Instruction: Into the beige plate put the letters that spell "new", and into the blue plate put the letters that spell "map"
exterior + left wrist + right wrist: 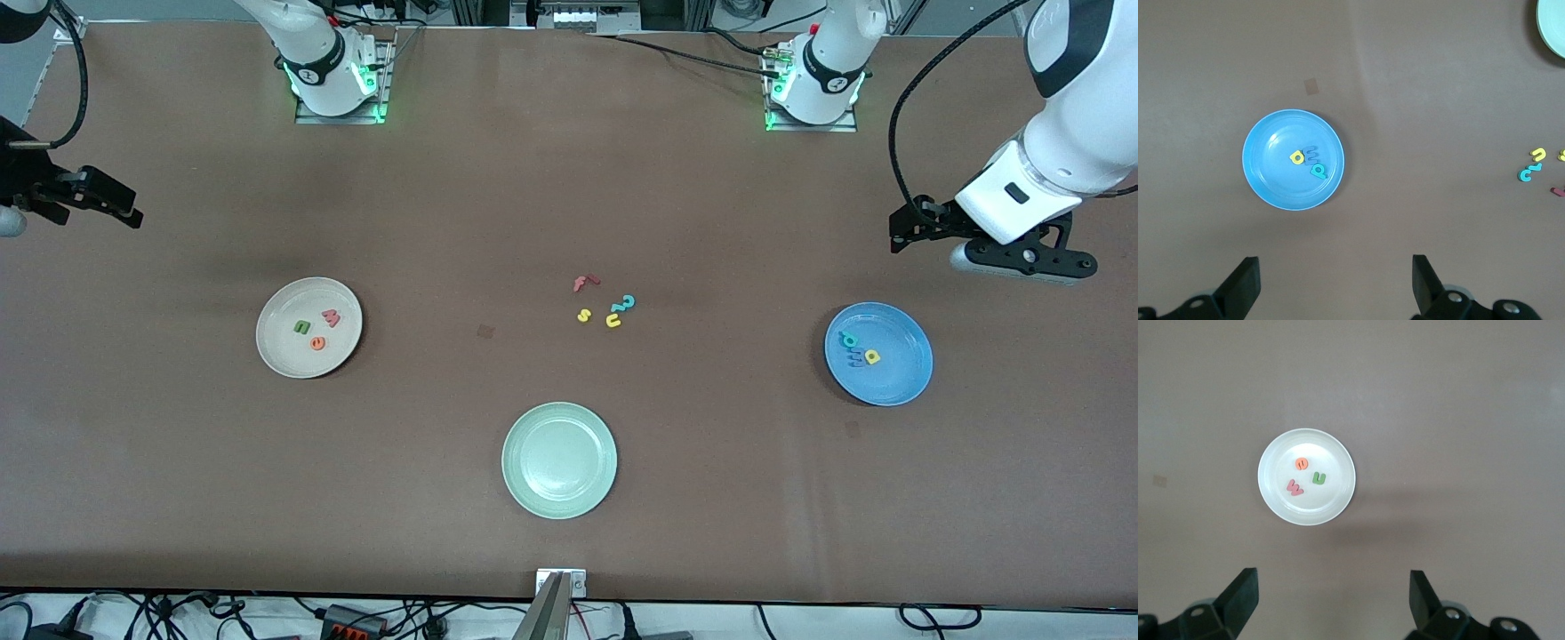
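Left end effector [1331, 287]: fingers wide apart, empty, over bare brown table [551, 196] near blue plate [898, 382] (m, a, p [861, 350] inside). Right end effector [1330, 605]: likewise spread, empty, near beige plate [284, 356] holding n, e, w [316, 330]. Pale green plate [559, 460], spare letters [605, 304] mid-table

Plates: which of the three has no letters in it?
The pale green plate, nearest the front camera. The beige plate holds n, e, w; the blue plate holds m, a, p.
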Robot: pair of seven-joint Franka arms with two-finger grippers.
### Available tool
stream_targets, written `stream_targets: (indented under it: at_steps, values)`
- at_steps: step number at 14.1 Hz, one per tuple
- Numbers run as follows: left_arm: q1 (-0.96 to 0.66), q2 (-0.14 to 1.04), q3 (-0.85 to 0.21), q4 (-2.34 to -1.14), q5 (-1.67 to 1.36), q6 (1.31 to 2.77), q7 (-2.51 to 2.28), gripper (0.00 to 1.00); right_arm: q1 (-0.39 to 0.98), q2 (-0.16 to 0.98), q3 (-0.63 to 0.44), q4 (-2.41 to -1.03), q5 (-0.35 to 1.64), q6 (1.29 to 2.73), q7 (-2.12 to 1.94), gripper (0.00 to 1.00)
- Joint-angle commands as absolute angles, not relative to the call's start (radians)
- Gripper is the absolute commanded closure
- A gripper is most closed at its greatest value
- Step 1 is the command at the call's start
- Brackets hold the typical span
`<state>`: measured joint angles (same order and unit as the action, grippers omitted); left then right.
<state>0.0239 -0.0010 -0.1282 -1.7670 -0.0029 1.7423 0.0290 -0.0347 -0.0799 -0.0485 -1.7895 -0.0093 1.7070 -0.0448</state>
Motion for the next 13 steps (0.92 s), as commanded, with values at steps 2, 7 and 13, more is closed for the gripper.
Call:
stream_targets:
  at_steps: [2,7,13]
  values:
    - [0.026,0.011,-0.137,-1.736,0.005,1.718,0.049,0.0,-0.048,-0.118,-0.037,-1.818,-0.023,1.69,-0.044,0.0]
    - [0.025,0.006,-0.143,-1.736,0.005,1.706,0.048,0.0,-0.049,-0.118,-0.037,-1.816,-0.025,1.672,-0.052,0.0]
    - [0.025,0.005,-0.16,-1.735,0.005,1.698,0.031,0.0,-0.049,-0.106,-0.037,-1.815,-0.032,1.689,-0.052,0.0]
